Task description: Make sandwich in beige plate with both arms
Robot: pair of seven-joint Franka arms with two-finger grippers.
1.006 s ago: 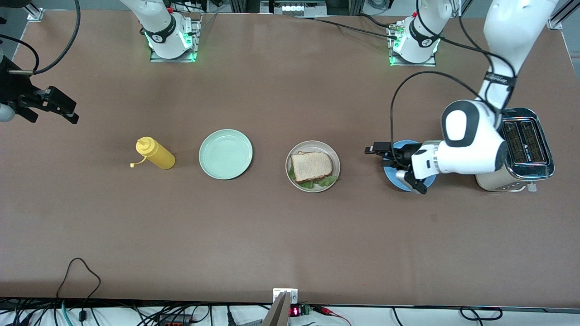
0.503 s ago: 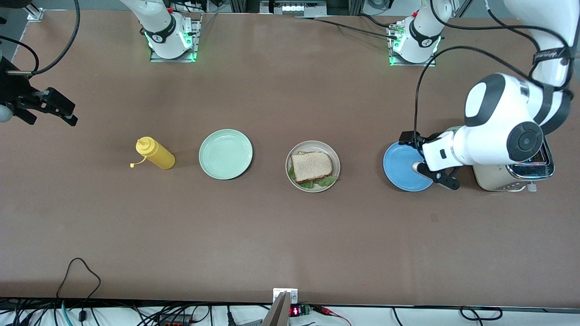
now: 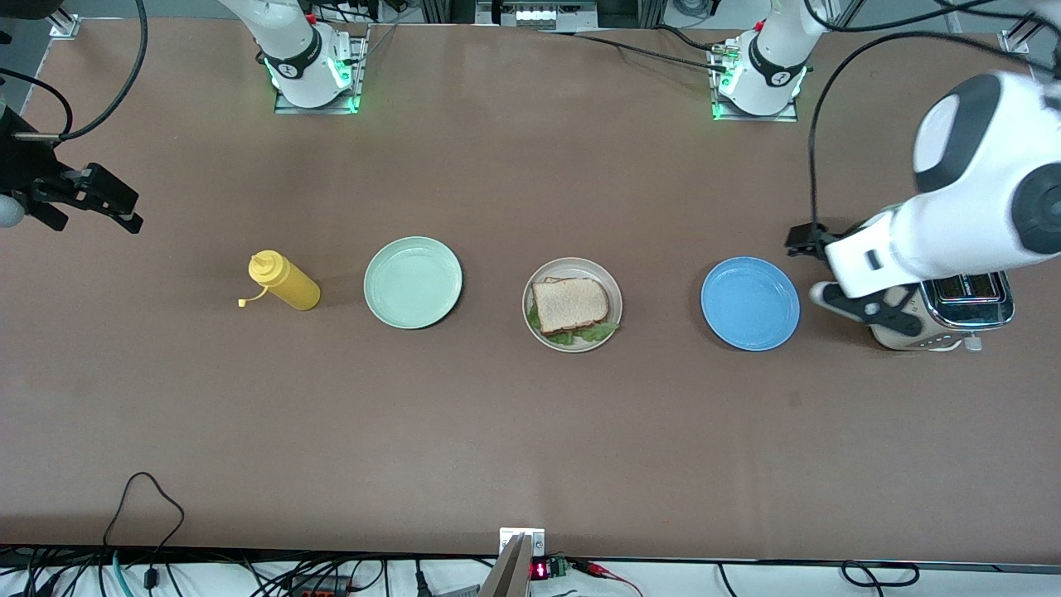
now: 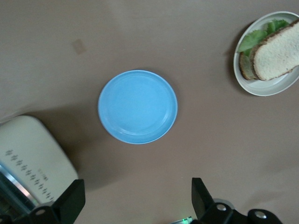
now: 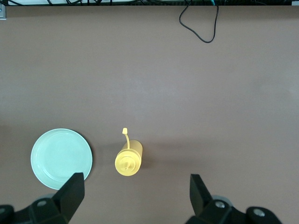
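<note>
The sandwich (image 3: 570, 303), bread on top with green lettuce showing at its edge, lies in the beige plate (image 3: 611, 286) at mid-table. The left wrist view shows the same sandwich (image 4: 280, 49) and plate (image 4: 261, 89) at its border. My left gripper (image 3: 816, 269) hangs open and empty over the table between the blue plate and the toaster; its own view shows the left gripper (image 4: 136, 193) with bare table between the fingers. My right gripper (image 3: 116, 203) waits open and empty at the right arm's end of the table, up over the spot beside the yellow bottle, as the right gripper (image 5: 136, 186) shows.
A blue plate (image 3: 750, 303) (image 4: 138, 106) lies toward the left arm's end, with a toaster (image 3: 953, 311) (image 4: 32, 158) beside it. A mint-green plate (image 3: 413, 282) (image 5: 61, 158) and a yellow squeeze bottle (image 3: 284, 281) (image 5: 128, 159) stand toward the right arm's end.
The left arm has drawn back from over the blue plate toward the toaster, gripper still open and empty. The right arm has hardly moved.
</note>
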